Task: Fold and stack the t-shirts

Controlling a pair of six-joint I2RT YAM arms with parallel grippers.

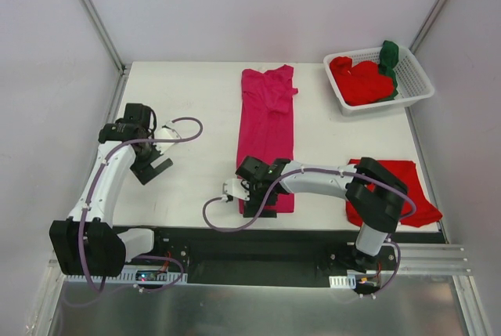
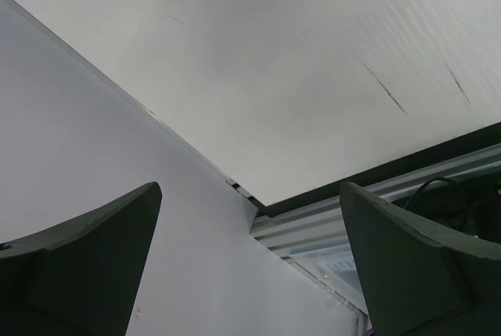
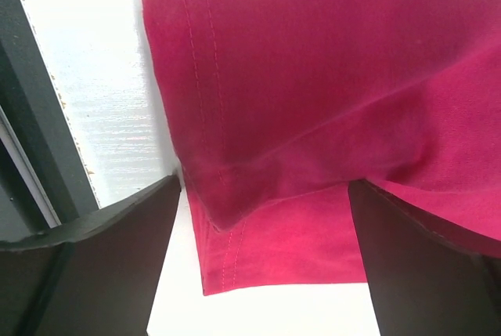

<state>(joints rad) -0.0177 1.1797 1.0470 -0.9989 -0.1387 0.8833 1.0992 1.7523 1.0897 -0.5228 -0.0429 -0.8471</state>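
The magenta t-shirt (image 1: 266, 124) lies in the middle of the bench (image 1: 188, 101), already folded lengthwise into a narrow strip that runs from the far side toward the arms, collar end away and hem end near. That long shape suggests the sleeves and sides are turned in and that the crosswise folds are yet to come.

The right claw (image 1: 260, 204) sits at the near hem, which is the end that would have to be lifted and carried toward the collar. In the right wrist view its two fingers stand spread on either side of the stitched hem, where an upper layer lies over a lower one, and no cloth is pinched between them. The claw looks lined up to take both layers at once, so the strip would fold over as one piece instead of peeling apart.

To the right of that arm, at the near edge, a red t-shirt (image 1: 411, 195) lies flat and folded, partly hidden by the arm. It probably marks the stacking place. At the far right corner the white basket (image 1: 423, 85) holds crumpled red cloth (image 1: 360, 81) and a dark green shirt (image 1: 389, 58) draped on its rim, apparently waiting their turn.

The left claw (image 1: 154, 170) hangs wide open over bare bench well to the left, touching nothing, out of the way.
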